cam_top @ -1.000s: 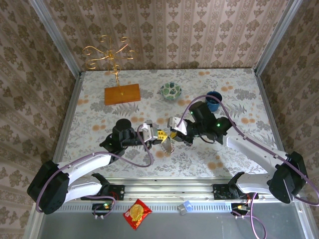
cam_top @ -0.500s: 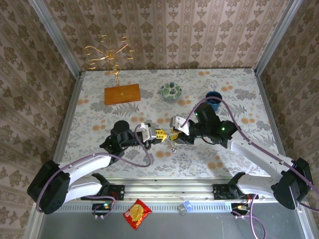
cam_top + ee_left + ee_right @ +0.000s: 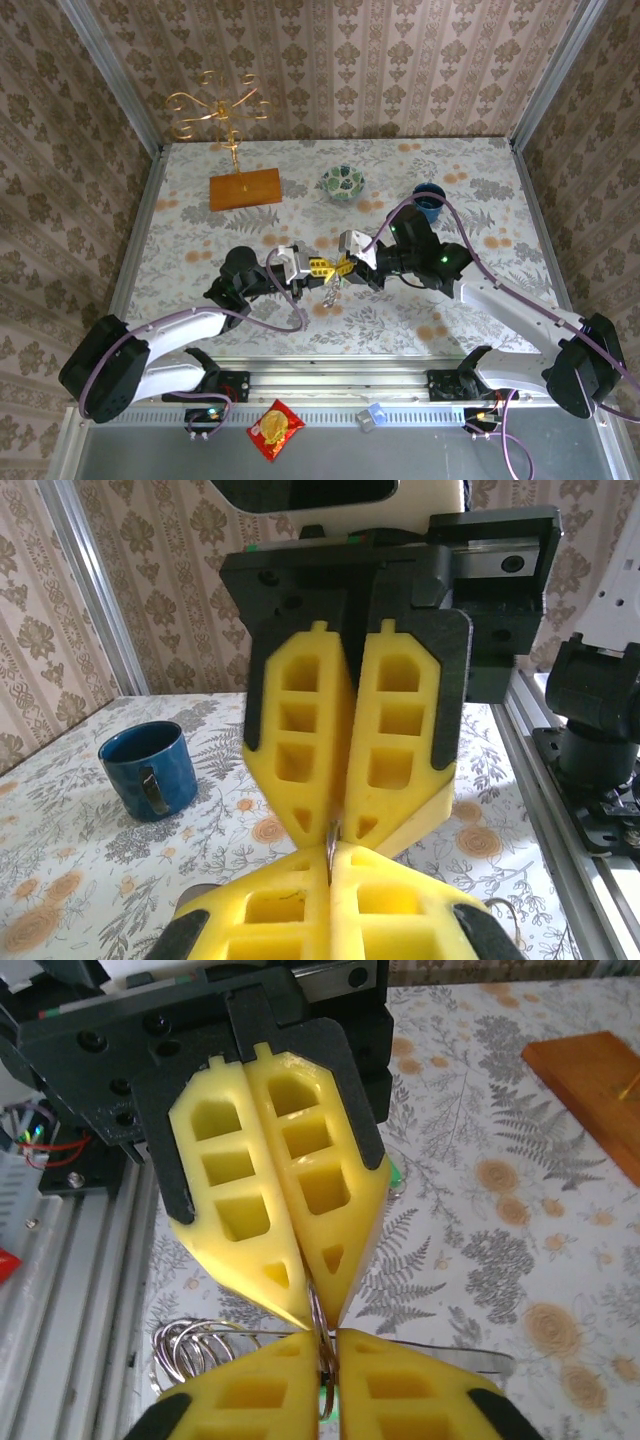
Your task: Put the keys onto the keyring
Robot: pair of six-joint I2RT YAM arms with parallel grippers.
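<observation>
My two grippers meet tip to tip above the middle of the table, the left gripper (image 3: 320, 267) facing the right gripper (image 3: 343, 266). In the right wrist view the right gripper (image 3: 328, 1360) is closing on a small metal ring, with a key's green head (image 3: 330, 1402) showing just under it. The same ring runs up into the shut tips of the left gripper (image 3: 315, 1305). Seen from the left wrist, a thin metal sliver sits pinched in the left gripper (image 3: 328, 875). The keyring (image 3: 426, 1344) shows as a thin dark wire passing behind the tips. Its full outline is hidden.
A bunch of small silver rings (image 3: 185, 1350) lies left of the tips. The blue mug (image 3: 428, 203) stands behind the right arm, the patterned green bowl (image 3: 342, 181) further back. The gold wire stand (image 3: 220, 105) rises from an orange wooden base (image 3: 245, 188). A snack packet (image 3: 275, 428) lies beyond the front rail.
The right gripper opened a little and is closing again, and its tips stayed by the left gripper's tips. The left arm barely moved.
</observation>
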